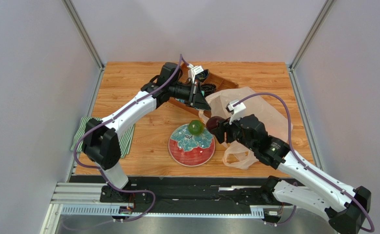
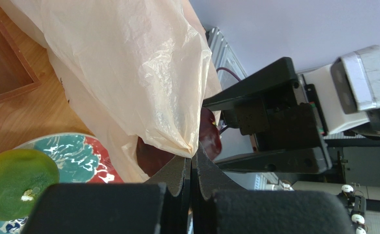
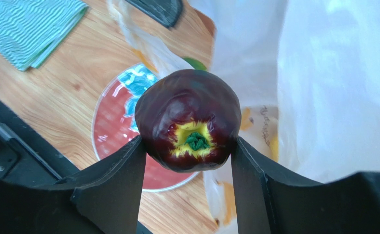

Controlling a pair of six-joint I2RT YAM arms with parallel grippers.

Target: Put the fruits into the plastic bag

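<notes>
Screening the plate (image 3: 112, 124), plastic bag (image 3: 333, 73) probably touches the dark red apple (image 3: 189, 122).

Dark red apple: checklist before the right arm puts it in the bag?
1. Right end effector gripping the dark red apple: ok.
2. Left end effector shut on the plastic bag edge, holding it up: ok.
3. Bag mouth open enough: cannot tell.
4. Apple over the opening: cannot tell; it is at the bag's edge, beside the plate.
5. Green fruit on the plate, clear of the apple: ok.
6. Gap between the two end effectors: cannot tell, they look close.
</notes>
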